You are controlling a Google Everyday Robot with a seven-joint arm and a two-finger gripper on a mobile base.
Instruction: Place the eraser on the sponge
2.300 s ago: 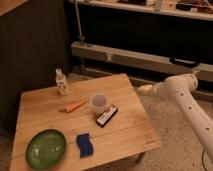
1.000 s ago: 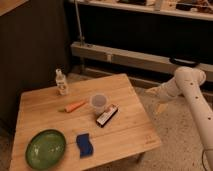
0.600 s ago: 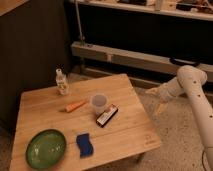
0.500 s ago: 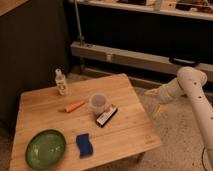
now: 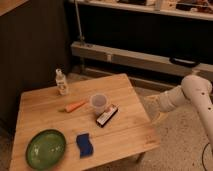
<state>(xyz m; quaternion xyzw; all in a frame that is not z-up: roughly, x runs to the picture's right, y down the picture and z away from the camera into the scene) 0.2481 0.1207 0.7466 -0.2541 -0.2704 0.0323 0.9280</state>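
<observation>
- Gripper [image 5: 152,106] just off the table's right edge, well above tabletop height, at the end of the white arm [image 5: 192,92] reaching in from the right.
- Spread open. Nothing seen carried in it.
- Probably held out there to stay clear of the tabletop things while lining up on the eraser, the nearest of them to it. A judgement only.
- Eraser [image 5: 107,115] lying flat and slanted on the table [image 5: 131,136], right of centre, its upper end just beside the base of the clear cup [image 5: 98,103]. Touching or a hair apart: cannot tell.
- Right-hand long side of the eraser open toward the gripper, so reachable from that side. Cup close enough to be knocked in a careless approach.
- Sponge [image 5: 84,144] front-left of the eraser, apart from it, top face bare. Eraser not on the sponge, so the wanted end state not shown.
- Further out: 1 carrot [image 5: 75,106] left of the cup, 1 small bottle [image 5: 61,82] toward the back-left, 1 green bowl [image 5: 30,142] at the front-left, near the sponge.
- Against 2.3 s ago: round joint of the arm drawn further right, and the gripper shifted and turned beside the table edge.
- Against 0.5 s ago: a sideways shift and turn of the gripper.
- Eraser, sponge, cup, carrot, bottle and bowl in the same places throughout.
</observation>
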